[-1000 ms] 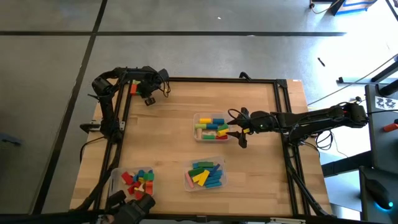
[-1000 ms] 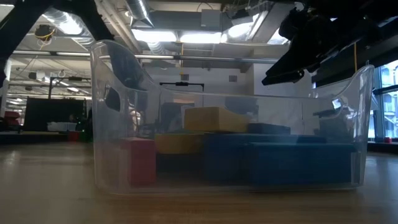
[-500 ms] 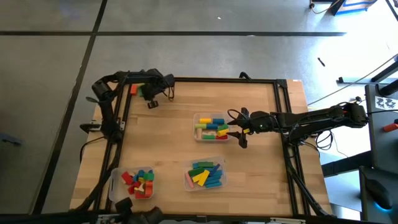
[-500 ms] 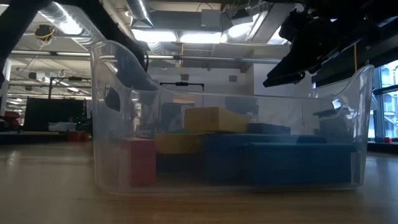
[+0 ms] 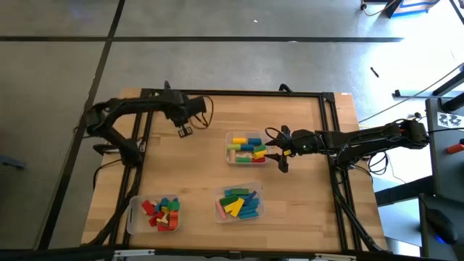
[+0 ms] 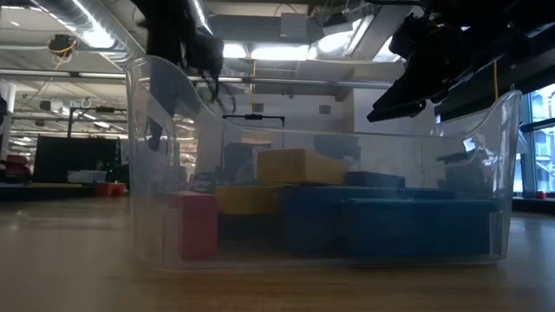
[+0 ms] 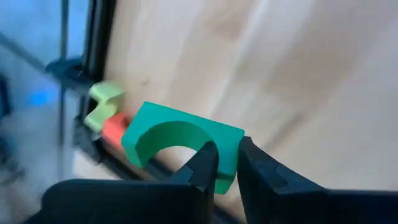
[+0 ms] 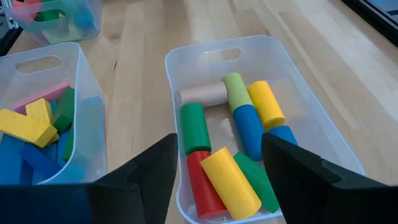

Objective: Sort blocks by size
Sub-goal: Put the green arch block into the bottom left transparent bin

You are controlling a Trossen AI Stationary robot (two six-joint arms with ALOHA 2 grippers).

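Note:
My left gripper (image 5: 185, 131) is over the table's far left part, shut on a green arch block (image 7: 180, 140) with a half-round cutout. My right gripper (image 5: 280, 157) is open and empty, hanging just right of the middle tray (image 5: 230, 138). That tray holds round blocks (image 8: 249, 127) in green, blue, yellow, red and tan. A near middle tray (image 5: 220, 210) holds blue, green and yellow blocks (image 5: 241, 202). A near left tray (image 5: 132, 217) holds mostly red small blocks (image 5: 161, 212). My left gripper pinches one leg of the green arch (image 7: 227, 167) between its two fingers. One finger (image 7: 205, 167) stands in the half-round cutout and the other (image 7: 256, 174) on the block's outer end. The block is lifted clear of the table.
A light green block (image 7: 103, 101) and a red-orange block (image 7: 115, 128) lie at the table's far left edge by the dark frame. The near middle tray (image 6: 156, 130) fills the low view. Bare wood lies between the trays and at the table's far side.
My left gripper has gone from the table's far left corner toward the right edge and a little toward the near edge. My right arm has kept still.

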